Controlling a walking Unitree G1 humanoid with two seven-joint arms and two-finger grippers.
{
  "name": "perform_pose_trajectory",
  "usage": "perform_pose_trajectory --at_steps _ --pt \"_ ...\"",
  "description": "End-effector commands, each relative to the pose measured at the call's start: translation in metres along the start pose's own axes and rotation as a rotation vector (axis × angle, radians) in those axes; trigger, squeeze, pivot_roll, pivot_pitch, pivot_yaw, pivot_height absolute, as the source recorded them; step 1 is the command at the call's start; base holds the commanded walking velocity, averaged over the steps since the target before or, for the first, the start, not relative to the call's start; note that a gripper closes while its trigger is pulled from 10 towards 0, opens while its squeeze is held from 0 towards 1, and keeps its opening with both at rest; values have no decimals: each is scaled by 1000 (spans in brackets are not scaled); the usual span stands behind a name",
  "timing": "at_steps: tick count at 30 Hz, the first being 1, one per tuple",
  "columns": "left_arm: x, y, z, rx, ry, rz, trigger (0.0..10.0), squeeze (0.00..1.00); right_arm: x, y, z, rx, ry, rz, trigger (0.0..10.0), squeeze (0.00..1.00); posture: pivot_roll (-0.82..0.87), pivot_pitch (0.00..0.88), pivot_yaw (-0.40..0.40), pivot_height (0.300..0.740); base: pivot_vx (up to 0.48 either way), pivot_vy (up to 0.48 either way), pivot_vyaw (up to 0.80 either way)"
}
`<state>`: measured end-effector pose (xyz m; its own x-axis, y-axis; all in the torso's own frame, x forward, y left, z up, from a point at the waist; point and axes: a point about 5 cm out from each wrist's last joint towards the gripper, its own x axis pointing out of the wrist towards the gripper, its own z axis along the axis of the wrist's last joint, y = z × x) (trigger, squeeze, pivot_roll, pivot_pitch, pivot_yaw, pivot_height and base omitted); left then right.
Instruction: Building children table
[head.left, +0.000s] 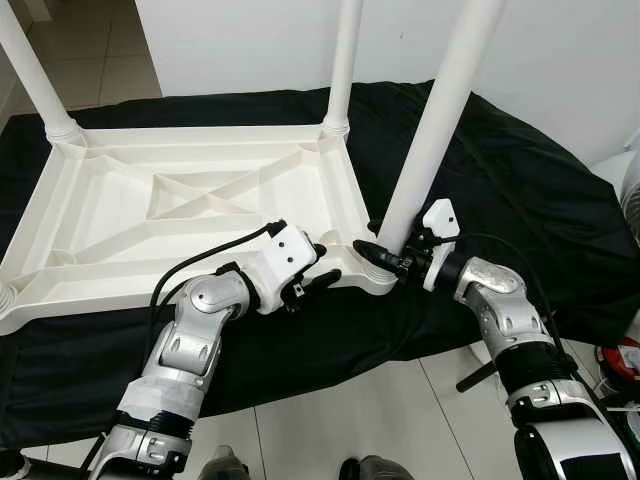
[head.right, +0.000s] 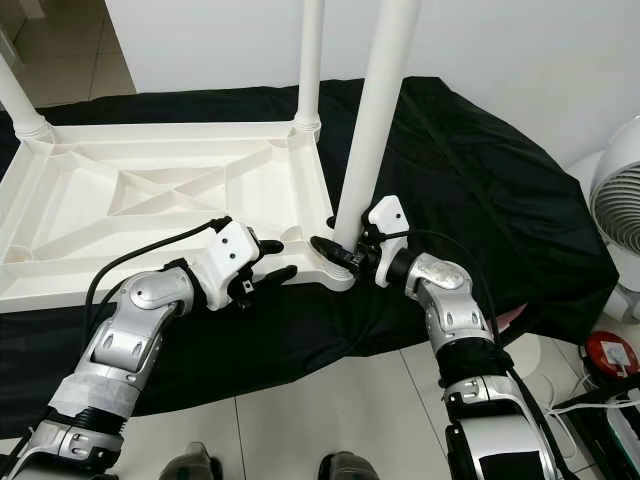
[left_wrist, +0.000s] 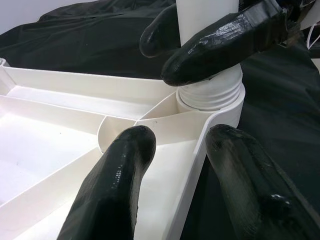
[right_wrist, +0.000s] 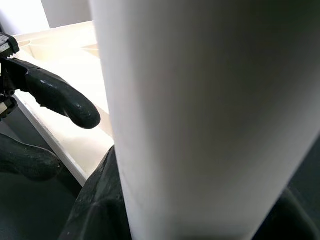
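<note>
While the right pincer (head.left: 385, 257) clamps the table leg (head.left: 430, 140) at its threaded base, keep it plumb in the corner socket (left_wrist: 210, 97); left pincer (head.left: 305, 285), open, straddles the upturned table's rim (left_wrist: 192, 165) alongside.

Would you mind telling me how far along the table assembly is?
Two far legs already stand in the upturned tabletop. The right gripper is clamped on the near-right leg at its socket; the left gripper straddles the tabletop's edge. The near-left corner is partly out of view, so it may remain.
</note>
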<state>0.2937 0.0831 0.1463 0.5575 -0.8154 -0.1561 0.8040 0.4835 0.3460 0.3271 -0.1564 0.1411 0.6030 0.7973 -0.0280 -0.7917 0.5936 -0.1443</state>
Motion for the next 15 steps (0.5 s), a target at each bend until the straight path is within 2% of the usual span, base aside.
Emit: perform_pose_trajectory --at_steps 1,2,3,7,9,11,12,15 --pt "0 -2 -1 3 2 9 10000 0 -4 3 -9 22 35 11 7882 0 27 18 -13 740 0 0 0" --pt "0 -2 -1 3 2 9 10000 0 -4 3 -9 22 35 11 7882 0 27 18 -13 740 0 0 0" --pt "0 -2 0 2 -1 8 10000 0 -4 4 -9 39 33 -13 10000 0 26 17 -18 740 0 0 0" --pt "1 -3 1 -4 -8 15 10000 0 -4 5 -7 49 30 -58 10000 0 28 17 -24 740 0 0 0" --pt "3 -4 1 -16 -16 33 10000 0 -3 9 -6 32 54 -184 10000 0 26 13 -33 740 0 0 0" --pt "3 -4 1 -16 -16 33 10000 0 -3 9 -6 32 54 -184 10000 0 26 13 -33 740 0 0 0" --pt "3 -6 -1 -18 -5 38 10000 0 -2 15 -6 9 75 -322 10000 0 26 12 -34 740 0 0 0" --pt "3 -7 -2 -18 0 40 10000 0 -3 24 -9 -7 103 -395 10000 0 22 13 -33 740 0 0 0"
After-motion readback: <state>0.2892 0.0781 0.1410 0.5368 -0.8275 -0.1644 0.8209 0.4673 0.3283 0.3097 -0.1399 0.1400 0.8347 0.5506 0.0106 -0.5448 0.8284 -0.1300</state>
